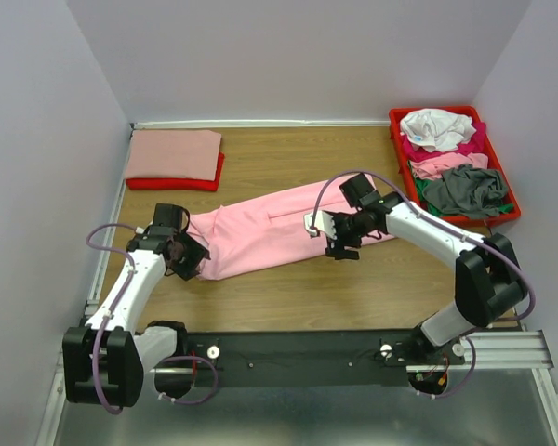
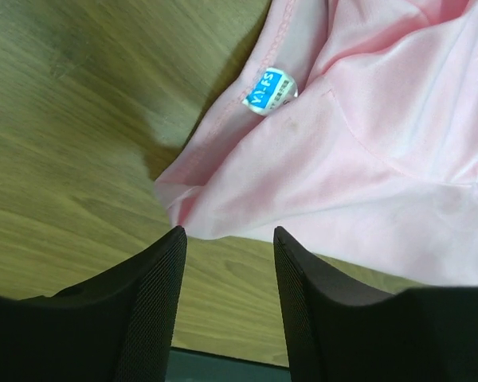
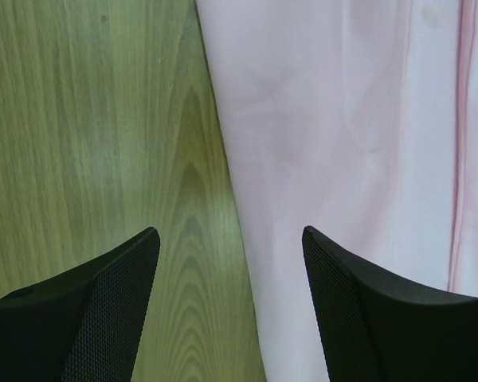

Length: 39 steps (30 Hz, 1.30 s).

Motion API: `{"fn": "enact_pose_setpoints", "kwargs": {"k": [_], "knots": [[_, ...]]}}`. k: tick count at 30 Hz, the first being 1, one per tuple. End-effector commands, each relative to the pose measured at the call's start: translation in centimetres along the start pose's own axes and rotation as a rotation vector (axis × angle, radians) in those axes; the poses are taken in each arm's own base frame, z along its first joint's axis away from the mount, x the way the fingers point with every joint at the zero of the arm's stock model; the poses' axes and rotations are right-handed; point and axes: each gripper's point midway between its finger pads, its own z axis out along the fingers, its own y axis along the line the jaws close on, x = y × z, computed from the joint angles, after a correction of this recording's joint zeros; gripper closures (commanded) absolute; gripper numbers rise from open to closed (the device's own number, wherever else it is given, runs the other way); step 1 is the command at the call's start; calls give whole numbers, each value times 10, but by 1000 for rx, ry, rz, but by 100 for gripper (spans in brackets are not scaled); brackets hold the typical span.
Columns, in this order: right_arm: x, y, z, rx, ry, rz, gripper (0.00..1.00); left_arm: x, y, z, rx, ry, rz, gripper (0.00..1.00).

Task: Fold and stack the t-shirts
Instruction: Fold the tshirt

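Observation:
A light pink t-shirt (image 1: 270, 232) lies folded into a long strip slanting across the middle of the table. My left gripper (image 1: 191, 258) is at its left end, open, with only bare wood between the fingers. In the left wrist view the gripper (image 2: 229, 235) sits just short of the shirt's (image 2: 382, 159) rumpled corner, near the blue neck label (image 2: 269, 91). My right gripper (image 1: 338, 246) hangs open over the strip's near edge. In the right wrist view the gripper (image 3: 231, 235) straddles that edge of the pink cloth (image 3: 342, 119), holding nothing.
A folded salmon t-shirt (image 1: 172, 153) rests on a folded red one (image 1: 177, 183) at the back left corner. The red tray (image 1: 432, 110) at the back right holds a white shirt (image 1: 437, 128), magenta and pink ones, and a grey one (image 1: 465, 189). Walls enclose the table.

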Motion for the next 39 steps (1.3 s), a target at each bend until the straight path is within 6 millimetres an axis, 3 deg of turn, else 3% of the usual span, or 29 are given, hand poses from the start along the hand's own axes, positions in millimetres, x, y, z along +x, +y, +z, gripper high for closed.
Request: {"fn": "enact_pose_setpoints", "kwargs": {"k": [1, 7, 9, 14, 16, 17, 21, 25, 34, 39], "knots": [[10, -11, -19, 60, 44, -47, 21, 11, 12, -10, -31, 47, 78, 44], [20, -20, -37, 109, 56, 2, 21, 17, -6, -20, 97, 59, 208, 44], [25, -19, -37, 101, 58, 18, 21, 10, -29, -23, 196, 37, 291, 45], [59, -2, -25, 39, 140, -22, 25, -16, -100, -61, 541, -148, 525, 41], [73, 0, -24, 31, 180, -17, 33, -28, -112, -73, 592, -243, 567, 41], [78, -1, -24, 29, 193, -23, 34, -37, -120, -81, 621, -303, 562, 36], [95, -2, -29, 39, 258, -31, 36, -53, -130, -94, 698, -448, 562, 35], [108, 1, -28, 32, 298, -32, 39, -65, -130, -90, 663, -499, 584, 35], [127, -11, -11, 37, 354, -5, 48, -65, -131, -98, 687, -531, 631, 35], [133, -9, -3, 21, 362, 25, 64, -69, -127, -106, 680, -564, 633, 35]]}}
